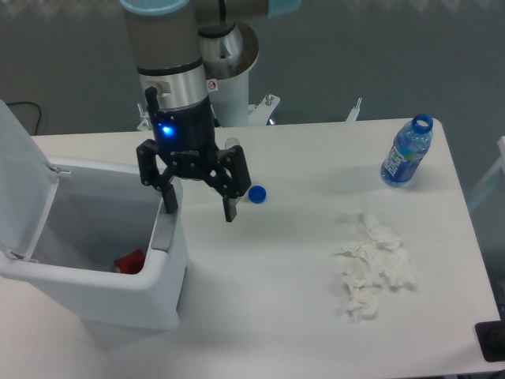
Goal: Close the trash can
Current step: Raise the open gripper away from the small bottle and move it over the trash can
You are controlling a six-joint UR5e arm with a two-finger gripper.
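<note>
The trash can [118,296] is a large white boxy bin at the left of the table. Its lid [20,185] stands open, tilted up at the far left. A grey latch strip [163,229] runs along its right rim. Something red [132,260] lies inside. My gripper [200,208] is open and empty. It hangs over the can's right rim, with the left finger [170,197] at the grey strip and the right finger [230,204] over the table.
A blue bottle cap [257,193] lies just right of the gripper. A capped blue water bottle [407,151] stands at the back right. Crumpled white tissues [372,264] lie right of centre. A black object [492,342] sits at the front right corner.
</note>
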